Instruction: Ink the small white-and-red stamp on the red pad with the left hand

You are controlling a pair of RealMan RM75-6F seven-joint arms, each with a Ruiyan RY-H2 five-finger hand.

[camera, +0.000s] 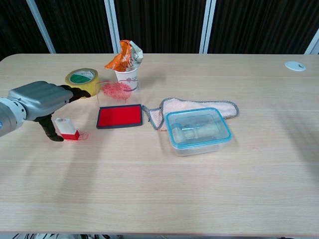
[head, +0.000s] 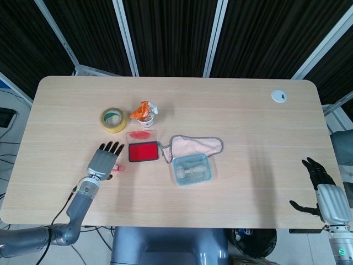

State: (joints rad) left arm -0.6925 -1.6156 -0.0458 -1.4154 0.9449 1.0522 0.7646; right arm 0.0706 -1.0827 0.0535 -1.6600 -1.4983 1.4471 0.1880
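The small white-and-red stamp [camera: 67, 128] stands upright on the table, left of the red ink pad [camera: 119, 116]. My left hand [camera: 39, 99] hovers just above and to the left of the stamp, fingers stretched out and apart, thumb hanging down beside it, holding nothing. In the head view the left hand [head: 103, 158] covers most of the stamp [head: 115, 168], with the red pad [head: 143, 151] to its right. My right hand [head: 324, 192] is at the table's right front corner, fingers spread, empty.
The pad's clear lid [camera: 118, 90] with red smears stands behind it. A yellow tape roll [camera: 81, 81] and a paper cup with an orange wrapper [camera: 126, 63] sit further back. A pink cloth [camera: 197, 106] and a blue-rimmed clear box [camera: 198, 130] lie right of the pad.
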